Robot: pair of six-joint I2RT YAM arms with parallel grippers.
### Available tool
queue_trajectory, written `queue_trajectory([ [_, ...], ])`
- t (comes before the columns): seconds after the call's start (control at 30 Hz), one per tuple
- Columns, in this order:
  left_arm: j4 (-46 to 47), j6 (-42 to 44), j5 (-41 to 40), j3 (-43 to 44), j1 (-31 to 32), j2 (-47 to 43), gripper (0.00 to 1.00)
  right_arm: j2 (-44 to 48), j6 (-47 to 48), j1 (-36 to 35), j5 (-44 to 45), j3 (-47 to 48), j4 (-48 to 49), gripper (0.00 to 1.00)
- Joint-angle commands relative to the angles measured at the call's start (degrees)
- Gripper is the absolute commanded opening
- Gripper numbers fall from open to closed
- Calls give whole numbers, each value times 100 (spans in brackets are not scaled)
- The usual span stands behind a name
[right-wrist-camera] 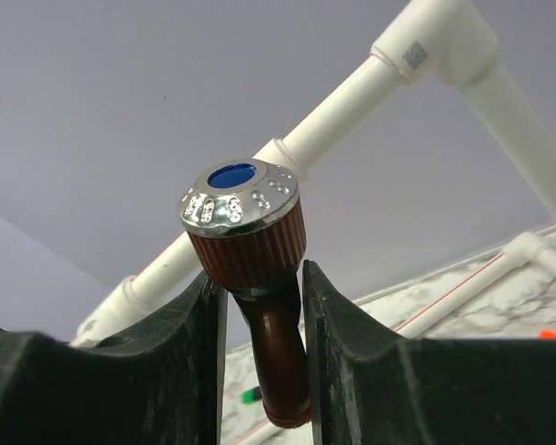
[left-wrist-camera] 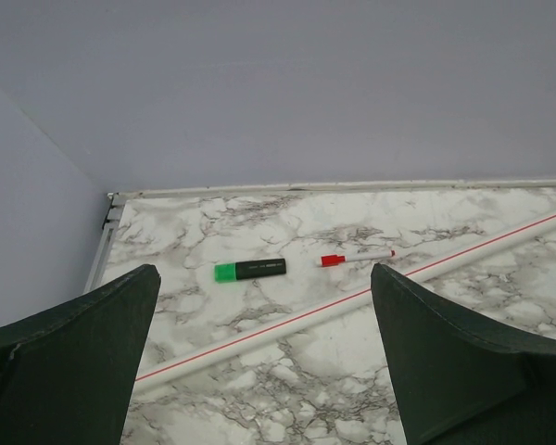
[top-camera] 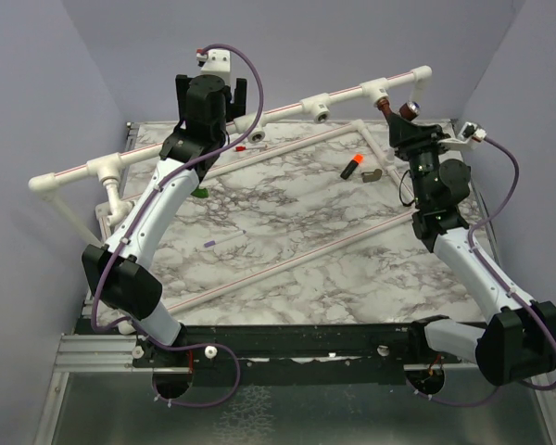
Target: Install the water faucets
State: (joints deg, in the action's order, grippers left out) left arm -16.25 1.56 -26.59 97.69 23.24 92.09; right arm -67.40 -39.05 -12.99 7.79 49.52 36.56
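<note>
from the top view, my left gripper [top-camera: 210,88] is up high at the back left; its jaws are wide apart and it holds nothing; my right gripper [top-camera: 405,119] is at the back right, pinched tight on the brown faucet [top-camera: 409,112]; the faucet is right under a tee joint [top-camera: 378,90] of the white pipe frame [top-camera: 278,112], but i cannot tell if it is in the joint; the table [top-camera: 287,241] looks like grey and white marble; an orange-and-black cylinder [top-camera: 351,167] and a grey bent piece [top-camera: 373,174] lie just beside each other on it; the walls are pale purple.

from my left wrist, my fingers [left-wrist-camera: 74,343] stand far apart with nothing between them; past them a green-and-black marker [left-wrist-camera: 250,270], a pen with a red cap [left-wrist-camera: 357,258] and a long white pipe with a red line [left-wrist-camera: 352,301] lie on the marble.

from my right wrist, my two fingers [right-wrist-camera: 167,362] squeeze the brown faucet from both sides; it has a shiny silver top [right-wrist-camera: 238,197] with a blue dot; its spout points down; a small sticker [right-wrist-camera: 415,56] sits on the corner joint, too small to read.
</note>
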Motion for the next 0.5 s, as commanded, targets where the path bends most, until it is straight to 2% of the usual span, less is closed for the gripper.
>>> queue_trajectory([
  [0.0,-423,-43,237,-166,224,13,97,-64,-3226,-204,-170,-293,-479,1],
  [0.27,-418,-29,224,-162,233,29,97,-149,-4987,-213,-701,-363,-778,0],
  [0.47,-423,-13,216,-150,233,68,97,57,-5253,-208,-744,-207,-1286,1],
])
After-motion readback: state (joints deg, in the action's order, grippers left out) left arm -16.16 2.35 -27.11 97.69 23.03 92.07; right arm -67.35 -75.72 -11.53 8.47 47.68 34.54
